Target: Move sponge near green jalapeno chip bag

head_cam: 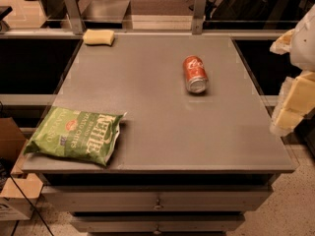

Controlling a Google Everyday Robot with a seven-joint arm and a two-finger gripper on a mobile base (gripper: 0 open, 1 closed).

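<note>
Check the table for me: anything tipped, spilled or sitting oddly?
The red soda can lies on its side mid-table; no spill shows. The green jalapeno chip bag overhangs the near-left corner of the table. The sponge sits at the far-left edge. The gripper hangs beyond the right edge.

Matt table (162, 127) bears glossy chip bag (74, 134); plastic hand (294, 104) at right.

"KETTLE" on green chip bag (74, 135); can (195, 73) maybe "Coca-Cola".
</note>
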